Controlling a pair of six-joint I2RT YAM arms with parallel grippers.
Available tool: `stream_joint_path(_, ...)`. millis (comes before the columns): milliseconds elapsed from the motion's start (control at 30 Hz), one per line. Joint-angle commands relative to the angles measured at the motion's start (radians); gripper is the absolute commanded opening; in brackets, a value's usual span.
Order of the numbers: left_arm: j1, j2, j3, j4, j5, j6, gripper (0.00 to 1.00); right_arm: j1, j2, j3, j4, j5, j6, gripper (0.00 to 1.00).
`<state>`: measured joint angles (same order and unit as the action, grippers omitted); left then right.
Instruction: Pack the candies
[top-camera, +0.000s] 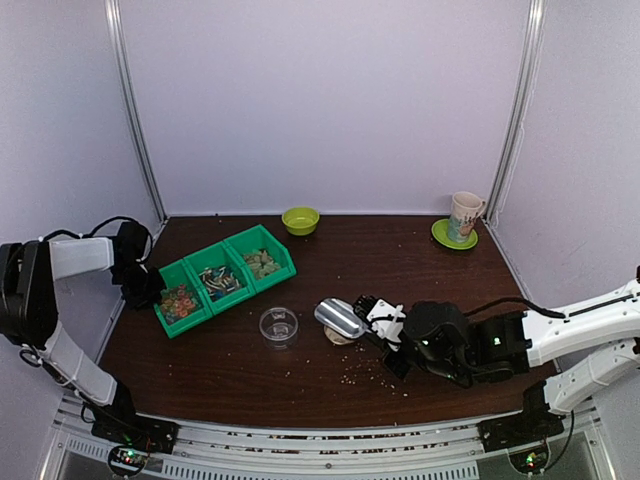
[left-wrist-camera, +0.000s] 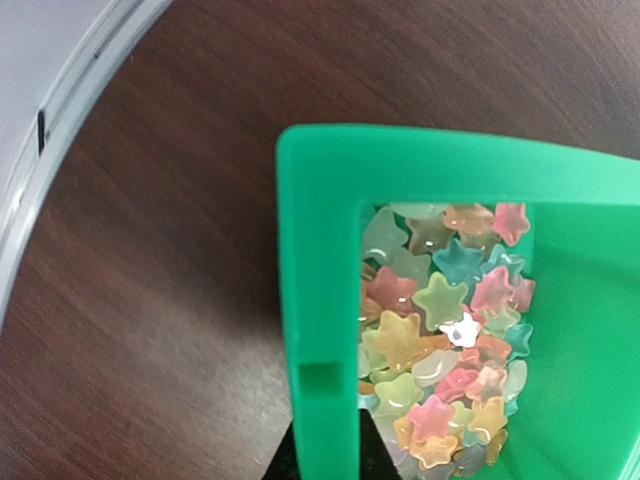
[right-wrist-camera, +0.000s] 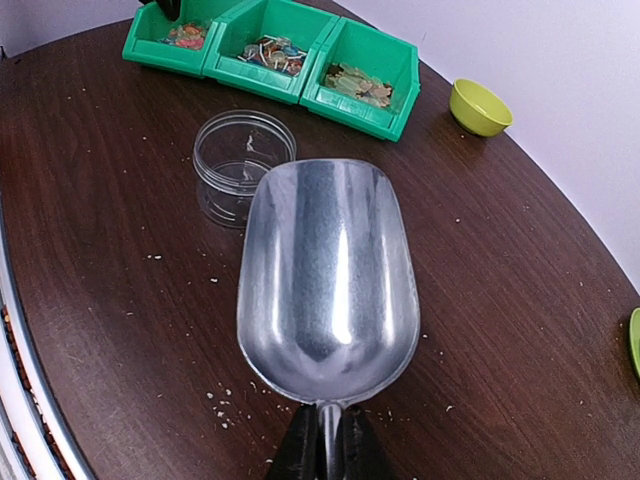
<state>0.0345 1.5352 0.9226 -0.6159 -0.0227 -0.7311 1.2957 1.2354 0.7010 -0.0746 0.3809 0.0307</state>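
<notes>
The candies (left-wrist-camera: 440, 330) are small star-shaped sweets in pink, yellow, green and orange, heaped in the leftmost of three joined green bins (top-camera: 225, 278); they also show as candies (top-camera: 180, 298) from above. My left gripper (left-wrist-camera: 325, 455) is shut on that bin's wall (left-wrist-camera: 318, 300), one finger inside and one outside. At the table's middle my right gripper (right-wrist-camera: 328, 450) is shut on the handle of an empty metal scoop (right-wrist-camera: 328, 270), held well above the table. A clear round container (right-wrist-camera: 243, 160) stands empty just beyond the scoop's lip.
A yellow-green bowl (top-camera: 300, 220) sits at the back centre. A cup on a green saucer (top-camera: 465, 217) stands at the back right. Pale crumbs (top-camera: 370, 372) are scattered under the right arm. The middle and right bins hold other sweets.
</notes>
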Motion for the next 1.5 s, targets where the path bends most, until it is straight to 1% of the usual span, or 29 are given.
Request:
stream_joint_path(0, -0.075, -0.073, -0.048, 0.069, -0.012, -0.105, 0.07, 0.004, 0.006, 0.029, 0.030, -0.003, 0.006, 0.00)
stream_joint_path(100, -0.105, -0.099, -0.083, 0.098, -0.002, -0.150, 0.09, 0.005, 0.006, 0.035, 0.026, -0.004, 0.007, 0.00)
stream_joint_path(167, -0.115, -0.114, -0.084, 0.104, 0.007, -0.161, 0.15, 0.007, 0.003, 0.037, 0.019, -0.001, 0.006, 0.00)
stream_joint_path(200, -0.116, -0.123, -0.081, 0.104, 0.012, -0.161, 0.20, 0.007, 0.000, 0.035, 0.016, 0.000, 0.006, 0.00)
stream_joint_path(400, -0.116, -0.189, -0.054, 0.042, 0.010, -0.140, 0.63, 0.008, -0.021, 0.027, 0.005, 0.014, 0.009, 0.00)
stream_joint_path(533, -0.118, -0.262, -0.015, -0.013, 0.018, -0.081, 0.84, 0.009, -0.029, 0.028, -0.003, 0.016, 0.004, 0.00)
stream_joint_path(633, -0.117, -0.299, 0.077, -0.070, 0.003, 0.055, 0.97, 0.009, -0.033, 0.041, -0.024, 0.016, -0.013, 0.00)
stream_joint_path(733, -0.117, -0.275, 0.170, -0.110, 0.014, 0.231, 0.98, 0.009, -0.034, 0.054, -0.046, 0.019, -0.032, 0.00)
stream_joint_path(867, -0.116, -0.179, 0.294, -0.212, -0.020, 0.413, 0.98, 0.010, -0.036, 0.071, -0.054, 0.016, -0.050, 0.00)
stream_joint_path(933, -0.117, -0.126, 0.331, -0.232, 0.021, 0.496, 0.98, 0.010, -0.034, 0.075, -0.056, 0.007, -0.052, 0.00)
stream_joint_path(1200, -0.116, 0.046, 0.410, -0.252, 0.027, 0.625, 0.97, 0.018, -0.044, 0.075, -0.075, -0.020, -0.043, 0.00)
stream_joint_path(1300, -0.117, 0.111, 0.429, -0.248, 0.024, 0.659, 0.93, 0.020, -0.058, 0.066, -0.078, -0.021, -0.039, 0.00)
stream_joint_path(1467, -0.117, 0.201, 0.445, -0.245, 0.018, 0.696, 0.84, 0.022, -0.070, 0.057, -0.080, -0.024, -0.034, 0.00)
